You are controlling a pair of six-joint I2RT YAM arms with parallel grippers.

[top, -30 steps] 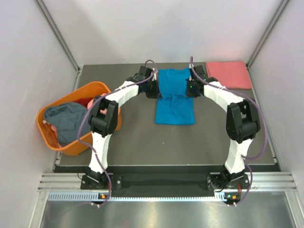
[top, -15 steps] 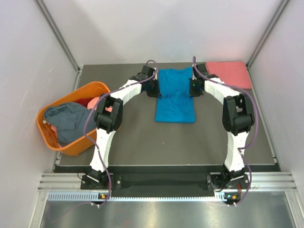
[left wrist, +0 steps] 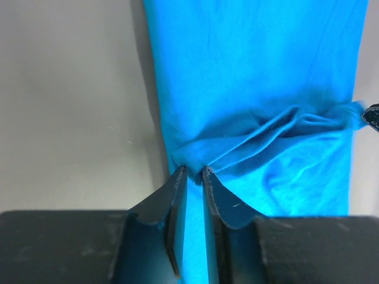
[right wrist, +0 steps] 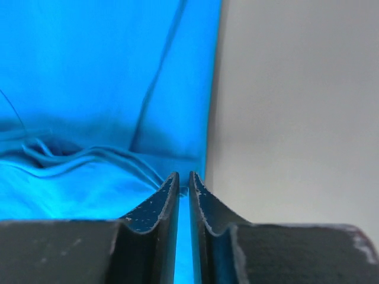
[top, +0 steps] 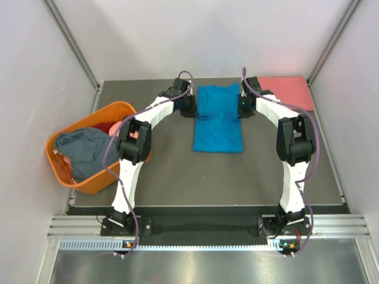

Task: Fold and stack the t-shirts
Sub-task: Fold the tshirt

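**Left pincer** (left wrist: 193, 170): jaws almost together at a raised crease on the left edge of the blue t-shirt (left wrist: 254, 71). We cannot tell whether they grip it.

**Right pincer** (right wrist: 183, 175): likewise a narrow slit, tips at the shirt's right edge. Whether it grips, we cannot tell.

**Blue t-shirt:** on the far middle of the bench (top: 177, 177), between both arms.

**Step, as we judge it:** finishing a fold. We would let go of both edges together, low, keeping the sides aligned.

**Views:** the wrist views and the top view show the crease running across the cloth. Only the top view shows the folded pink t-shirt (top: 287, 93) at the far right corner and, at the left, the basket (top: 89, 183) holding a grey-blue t-shirt (top: 83, 151).
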